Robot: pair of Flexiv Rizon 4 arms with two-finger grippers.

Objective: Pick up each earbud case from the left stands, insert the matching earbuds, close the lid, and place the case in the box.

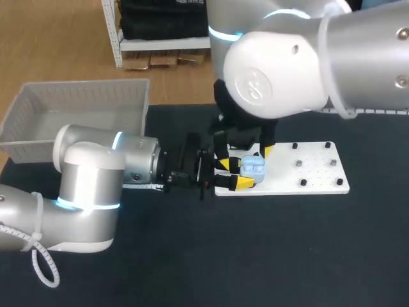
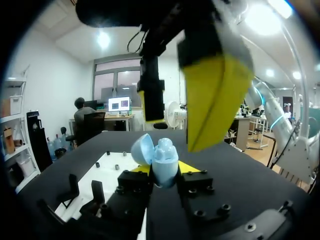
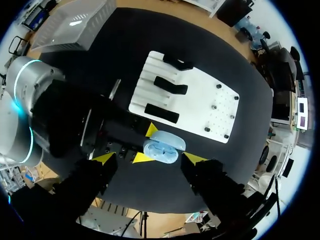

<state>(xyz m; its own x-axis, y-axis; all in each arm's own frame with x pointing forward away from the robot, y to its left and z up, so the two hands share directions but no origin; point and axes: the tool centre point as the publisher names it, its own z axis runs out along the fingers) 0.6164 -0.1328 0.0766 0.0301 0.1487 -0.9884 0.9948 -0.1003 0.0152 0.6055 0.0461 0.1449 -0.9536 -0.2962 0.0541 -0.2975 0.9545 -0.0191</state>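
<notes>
Biggest first: the white box sits well off the white board, beyond the end nearest my left arm. Over that same end of the board hangs the right gripper, jaws spread wide, nothing in them. Beneath it, the left gripper is clamped on the pale blue earbud case, held up off the board. The case's long axis runs out the way the left gripper points, mouth upward, lid swung open to one side. Two rounded bumps inside look like seated earbuds, though I can't be sure. Light, hard, slick plastic, I'd judge: grip the long sides and go easy on that hinge.
</notes>
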